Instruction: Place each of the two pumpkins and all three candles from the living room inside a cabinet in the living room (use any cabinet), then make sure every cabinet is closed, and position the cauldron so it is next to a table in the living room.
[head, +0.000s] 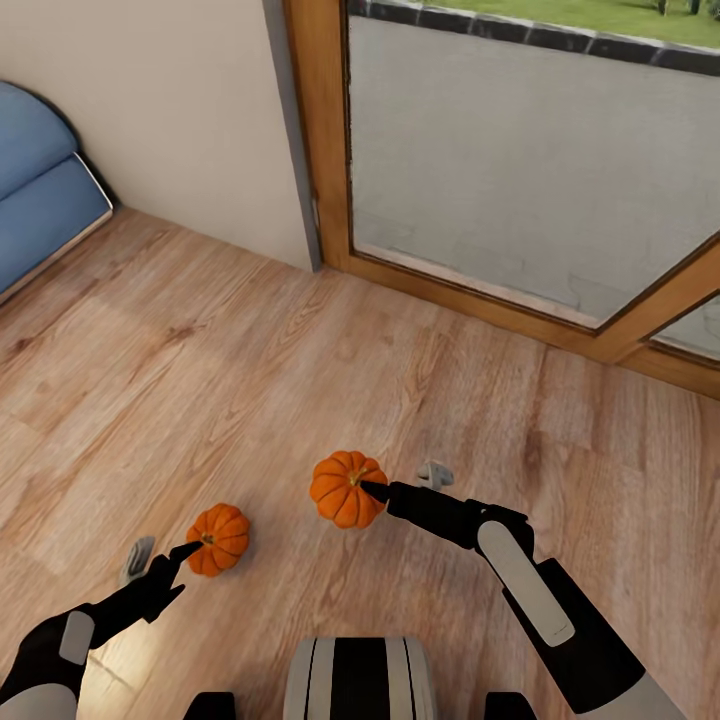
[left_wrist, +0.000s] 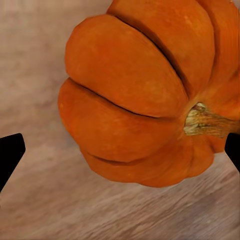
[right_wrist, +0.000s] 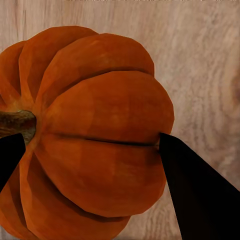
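Two pumpkins are held over the wood floor (head: 300, 340): the left pumpkin (head: 218, 538) clamped in the left gripper (head: 188, 552), the right pumpkin (head: 346, 489) in the right gripper (head: 376, 490). Both grasps sit near the stems; slippage off the rounded ribs is judged likely during transit.

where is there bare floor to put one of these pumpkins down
Widest bare stretch: the wood floor between the blue cushion, the wall and the glass door. Also free: the boards right of the right pincer, below the door frame. Crowded: the near strip, where the left pincer, both pumpkins and the robot's trunk sit together.
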